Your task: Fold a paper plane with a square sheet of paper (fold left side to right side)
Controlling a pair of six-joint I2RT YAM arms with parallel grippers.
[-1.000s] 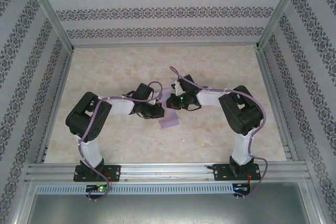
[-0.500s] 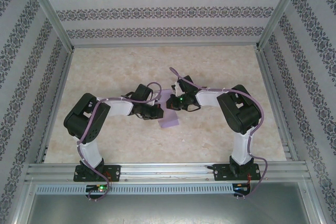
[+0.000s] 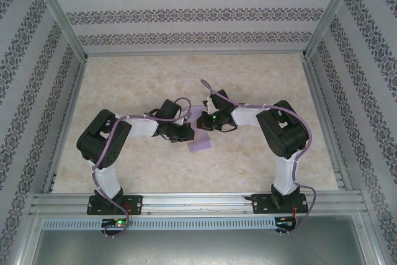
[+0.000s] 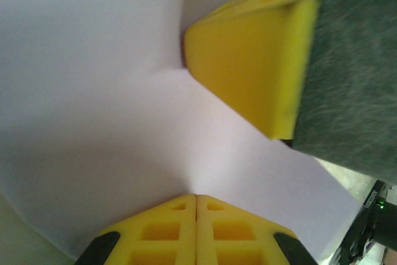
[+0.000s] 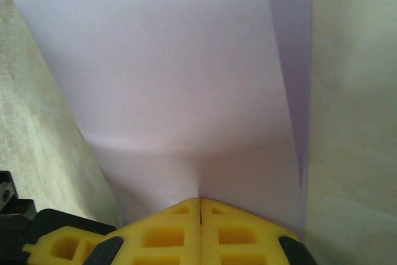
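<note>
Arms angled inward, pincers gripping paper

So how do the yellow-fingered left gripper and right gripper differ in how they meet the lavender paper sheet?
The left gripper meets the thin lavender paper sheet at its left edge, the right gripper at its right edge. Ahead of the left gripper the sheet puckers beside the right gripper's yellow finger; ahead of the right gripper it lies mostly smooth, with a darker strip alongside. Both are shut, tips on paper.
</note>
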